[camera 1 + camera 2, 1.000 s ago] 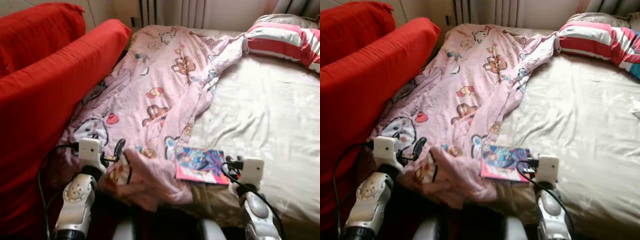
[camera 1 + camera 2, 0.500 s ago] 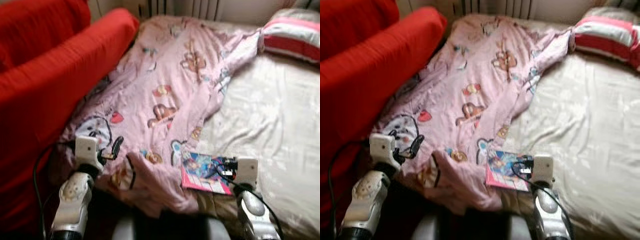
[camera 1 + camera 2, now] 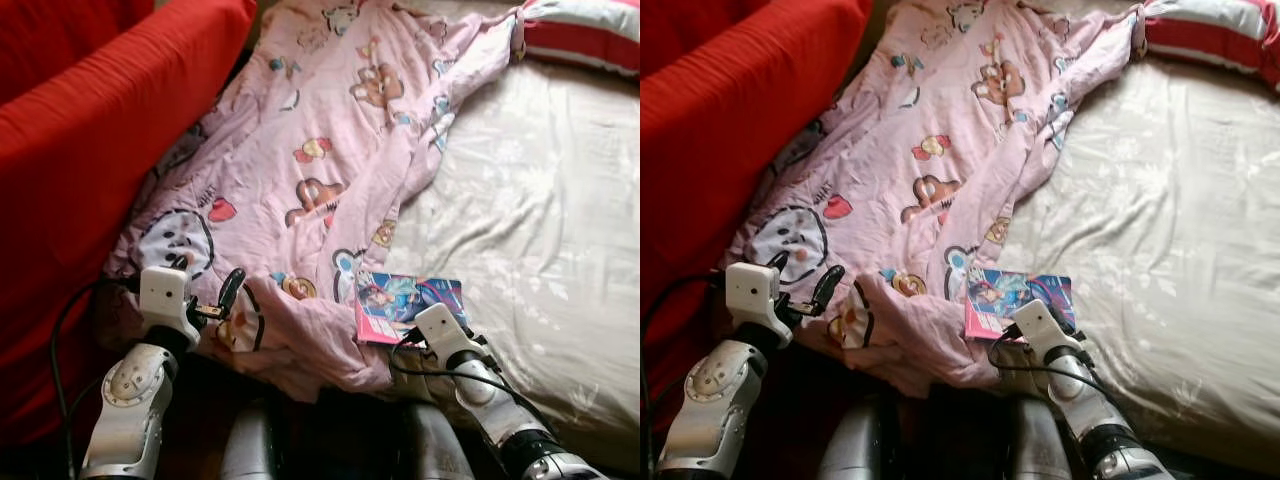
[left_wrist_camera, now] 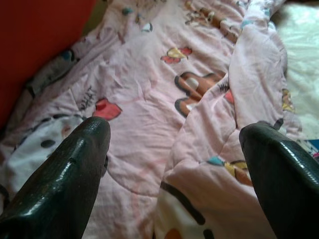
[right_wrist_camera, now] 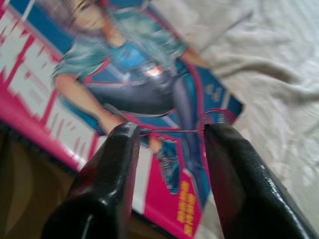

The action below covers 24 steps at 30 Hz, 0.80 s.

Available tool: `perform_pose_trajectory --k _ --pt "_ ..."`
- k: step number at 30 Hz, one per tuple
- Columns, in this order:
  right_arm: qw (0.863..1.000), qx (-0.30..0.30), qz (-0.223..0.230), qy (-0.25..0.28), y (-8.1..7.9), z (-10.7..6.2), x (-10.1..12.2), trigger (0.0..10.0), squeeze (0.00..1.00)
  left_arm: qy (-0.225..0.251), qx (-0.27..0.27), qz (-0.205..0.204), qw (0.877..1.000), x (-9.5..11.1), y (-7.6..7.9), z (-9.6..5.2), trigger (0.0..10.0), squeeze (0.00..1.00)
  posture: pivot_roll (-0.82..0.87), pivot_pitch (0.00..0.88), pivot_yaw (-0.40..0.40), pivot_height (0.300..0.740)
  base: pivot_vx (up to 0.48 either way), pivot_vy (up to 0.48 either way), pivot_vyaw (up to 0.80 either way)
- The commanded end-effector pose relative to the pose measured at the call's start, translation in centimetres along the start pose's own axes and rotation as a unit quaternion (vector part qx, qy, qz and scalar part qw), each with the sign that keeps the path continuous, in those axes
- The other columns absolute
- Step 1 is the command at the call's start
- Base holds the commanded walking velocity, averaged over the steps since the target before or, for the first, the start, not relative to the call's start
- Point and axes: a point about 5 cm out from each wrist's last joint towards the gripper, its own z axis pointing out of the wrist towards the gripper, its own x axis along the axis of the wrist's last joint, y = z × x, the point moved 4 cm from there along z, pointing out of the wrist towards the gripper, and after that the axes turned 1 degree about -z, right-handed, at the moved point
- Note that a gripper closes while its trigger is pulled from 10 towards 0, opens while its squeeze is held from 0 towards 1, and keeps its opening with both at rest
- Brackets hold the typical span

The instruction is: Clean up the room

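While its jaws stand apart, the right gripper (image 5: pixel 167 184) hovers just over the near edge of a comic book (image 3: pixel 410 304), whose pink and blue cover with a drawn figure lies under both black fingers (image 5: pixel 107 179). The book lies flat at the foot of the bed (image 3: pixel 530 230), on the cream sheet, just beside the edge of a pink cartoon-print blanket (image 3: pixel 320 150). The left gripper (image 4: pixel 172 164), jaws wide apart and holding nothing, hangs over the near corner of that blanket. A red sofa (image 3: pixel 90 130) runs along the bed's left side, and a red-and-white striped pillow (image 3: pixel 580 30) lies at the far right corner.
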Motion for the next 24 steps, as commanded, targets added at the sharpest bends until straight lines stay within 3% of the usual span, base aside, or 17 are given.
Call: perform_pose_trajectory --k 1,5,9,15,24 --pt "0.999 0.023 -0.026 0.002 -1.1 0.0 0.1 10.0 0.02 -0.018 0.002 0.004 1.0 -0.5 -0.5 -0.8 10.0 0.0 0.14 0.298 0.071 0.617 0.0 0.0 0.0" --pt "0.999 0.033 -0.04 0.003 -1.5 -0.1 0.1 10.0 0.0 -0.022 0.003 0.002 1.0 -0.7 -0.4 -0.8 10.0 0.0 0.13 0.304 0.067 0.617 0.0 0.0 0.0" --pt "0.998 0.058 -0.014 0.025 -2.3 -0.3 0.5 10.0 0.0 -0.024 -0.001 -0.004 1.0 -0.5 0.2 -0.6 10.0 0.0 0.12 0.307 0.061 0.617 0.0 0.0 0.0" --pt "0.995 0.091 -0.017 0.038 -3.4 -0.7 0.5 10.0 0.0 -0.028 -0.003 -0.009 1.0 -0.8 0.4 -0.6 10.0 0.0 0.11 0.302 0.053 0.617 0.0 0.0 0.0" --pt "0.993 0.116 -0.013 0.019 -4.3 -1.0 -0.4 10.0 0.0 -0.032 -0.005 -0.014 0.999 -1.0 0.7 -0.4 10.0 0.0 0.1 0.304 0.051 0.617 0.0 0.0 0.0"
